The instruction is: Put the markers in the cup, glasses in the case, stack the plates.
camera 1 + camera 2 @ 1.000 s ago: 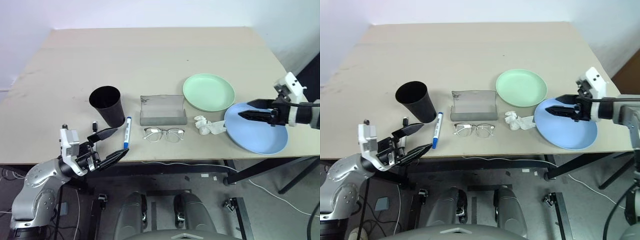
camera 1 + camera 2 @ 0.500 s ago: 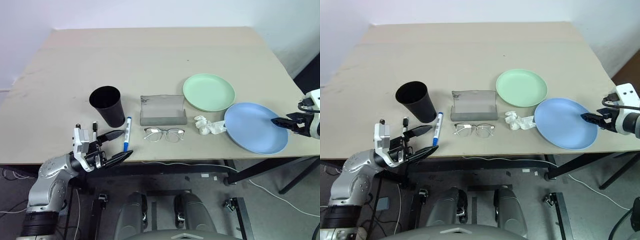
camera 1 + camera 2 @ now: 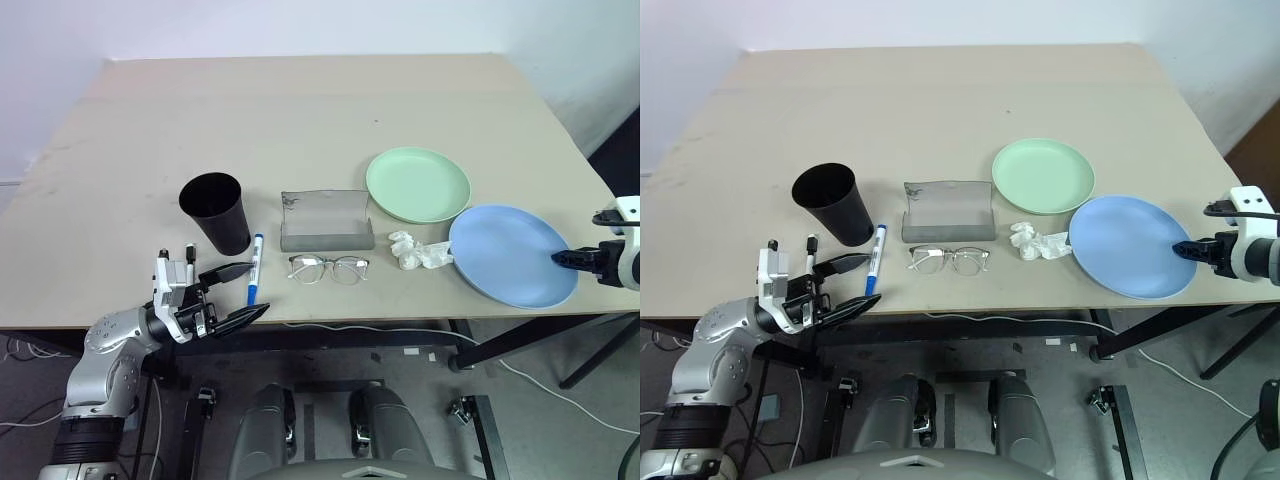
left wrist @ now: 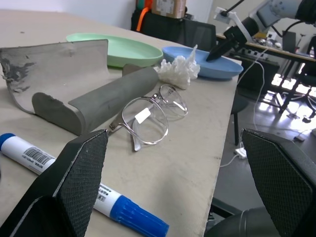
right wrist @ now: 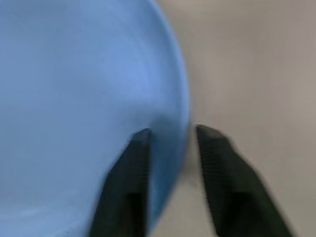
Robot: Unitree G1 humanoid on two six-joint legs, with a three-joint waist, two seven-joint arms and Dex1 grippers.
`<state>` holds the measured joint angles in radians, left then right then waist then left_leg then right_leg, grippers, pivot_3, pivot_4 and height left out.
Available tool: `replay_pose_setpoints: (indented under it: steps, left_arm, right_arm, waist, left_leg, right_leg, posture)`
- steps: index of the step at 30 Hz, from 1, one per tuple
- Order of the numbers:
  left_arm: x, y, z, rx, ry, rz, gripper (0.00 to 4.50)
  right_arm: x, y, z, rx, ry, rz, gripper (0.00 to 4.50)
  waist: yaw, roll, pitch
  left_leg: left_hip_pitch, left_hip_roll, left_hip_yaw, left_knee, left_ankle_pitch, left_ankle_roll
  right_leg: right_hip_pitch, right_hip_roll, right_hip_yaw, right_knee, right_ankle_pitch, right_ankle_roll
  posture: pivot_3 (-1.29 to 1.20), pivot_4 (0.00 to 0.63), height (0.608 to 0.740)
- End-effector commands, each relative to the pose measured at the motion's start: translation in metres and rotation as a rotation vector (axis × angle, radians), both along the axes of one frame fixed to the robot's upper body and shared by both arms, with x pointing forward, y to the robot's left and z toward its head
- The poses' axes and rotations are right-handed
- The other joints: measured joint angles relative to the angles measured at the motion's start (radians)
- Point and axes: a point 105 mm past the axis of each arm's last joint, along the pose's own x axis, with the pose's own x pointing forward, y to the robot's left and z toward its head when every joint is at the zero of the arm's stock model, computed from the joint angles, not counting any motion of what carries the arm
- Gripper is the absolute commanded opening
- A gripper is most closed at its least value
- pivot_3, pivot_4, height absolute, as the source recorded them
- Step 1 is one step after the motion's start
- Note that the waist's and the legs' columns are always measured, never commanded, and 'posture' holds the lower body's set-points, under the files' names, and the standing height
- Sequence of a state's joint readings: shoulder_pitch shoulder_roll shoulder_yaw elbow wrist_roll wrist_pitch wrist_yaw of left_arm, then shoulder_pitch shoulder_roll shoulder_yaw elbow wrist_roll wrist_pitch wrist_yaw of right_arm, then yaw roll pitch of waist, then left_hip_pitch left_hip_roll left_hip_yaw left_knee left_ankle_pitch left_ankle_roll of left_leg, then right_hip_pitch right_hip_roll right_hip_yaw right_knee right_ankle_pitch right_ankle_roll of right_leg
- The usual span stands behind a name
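Right gripper (image 3: pixel 562 258): at the right edge of the table, its two black fingers drawn narrow astride the right rim of the blue plate (image 3: pixel 511 253). A second ago it hung spread above the middle of that plate; it has since swung out to the right, dropped, and pinched in. The wrist view shows one finger over the plate's face and one outside the rim; whether the pads already bite the rim I cannot tell.

Left gripper (image 3: pixel 240 293): spread wide at the near left edge of the table, level, its tips just near of the blue-capped marker (image 3: pixel 254 266). It holds nothing.

Blue plate: flat on the table, near right, its near rim just inside the table edge.

Green plate (image 3: pixel 417 184): flat, just far-left of the blue plate, their rims almost touching.

Tissue (image 3: pixel 416 251): crumpled, white, against the blue plate's left rim.

Case (image 3: pixel 326 221): grey, open, mid-table. The glasses (image 3: pixel 328 267) lie just near of it, outside.

Cup (image 3: pixel 215 211): black, upright, left of the case; a second marker (image 3: pixel 188 252) lies near its base.

Meaning: the plate stacking looks to be starting; markers and glasses remain unplaced.
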<state>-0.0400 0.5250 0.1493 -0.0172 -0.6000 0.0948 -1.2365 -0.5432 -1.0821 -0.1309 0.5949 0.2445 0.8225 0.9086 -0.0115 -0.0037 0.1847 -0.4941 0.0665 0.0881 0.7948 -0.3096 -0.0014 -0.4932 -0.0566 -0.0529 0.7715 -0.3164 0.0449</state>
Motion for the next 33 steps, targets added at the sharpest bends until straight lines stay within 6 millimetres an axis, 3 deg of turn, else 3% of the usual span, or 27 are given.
replay_pose_setpoints:
  steps: [1,8,10,14,18,26,33]
  left_arm:
    - [0.000,-0.003,0.006,0.002,-0.034,-0.007,4.50]
    - [0.001,-0.007,0.007,0.002,-0.029,-0.016,4.50]
    - [0.000,-0.008,0.007,0.000,-0.024,-0.022,4.50]
    - [0.002,-0.010,0.009,0.007,-0.025,-0.030,4.50]
    - [0.003,-0.013,0.013,0.005,-0.028,-0.037,4.50]
    - [0.004,-0.015,0.017,0.011,-0.028,-0.037,4.50]
    - [0.004,-0.017,0.022,0.015,-0.036,-0.028,4.50]
  right_arm:
    - [-0.002,-0.006,0.010,-0.024,-0.002,-0.006,0.03]
    - [-0.003,-0.009,0.028,-0.031,-0.030,-0.022,0.01]
    - [-0.003,-0.008,0.042,-0.005,-0.069,-0.008,0.01]
    - [-0.008,-0.018,0.057,-0.118,-0.088,0.011,0.01]
    - [-0.005,-0.018,0.096,-0.066,-0.204,-0.001,0.01]
    - [0.030,0.035,0.156,0.197,-0.434,0.098,0.01]
    - [0.078,0.070,0.158,0.254,-0.454,0.058,0.01]
  waist:
    - [0.000,-0.001,-0.001]
    - [0.002,0.000,-0.001]
    - [0.002,0.000,-0.001]
    - [0.004,0.001,-0.001]
    - [0.001,0.003,-0.001]
    - [-0.007,0.005,-0.001]
    - [0.000,0.005,-0.001]
  left_leg:
    - [0.000,0.000,0.000,0.000,0.000,0.000]
    - [0.000,0.000,-0.001,0.002,0.000,0.000]
    - [-0.001,0.000,-0.001,0.002,0.000,0.000]
    - [-0.001,0.000,0.000,0.002,0.000,0.000]
    - [-0.001,0.000,0.000,0.002,0.000,0.000]
    - [-0.001,0.001,0.001,0.003,0.000,0.000]
    - [-0.003,0.001,0.002,0.003,0.000,0.000]
  right_leg:
    - [0.001,0.000,0.000,0.000,0.000,0.000]
    - [0.001,0.000,0.000,0.000,-0.001,-0.002]
    - [0.001,0.000,0.000,0.000,-0.001,-0.002]
    - [0.000,-0.001,0.000,0.000,-0.001,-0.002]
    - [0.000,-0.001,0.000,0.000,-0.001,-0.002]
    - [-0.002,0.001,0.002,0.001,0.000,-0.003]
    - [-0.003,0.000,0.003,0.002,0.000,-0.004]
  posture:
    - [0.00,0.150,0.670]
    - [0.00,0.150,0.670]
    - [0.00,0.150,0.670]
    - [0.00,0.150,0.670]
    - [0.00,0.150,0.670]
    - [0.00,0.150,0.670]
    - [0.00,0.150,0.670]
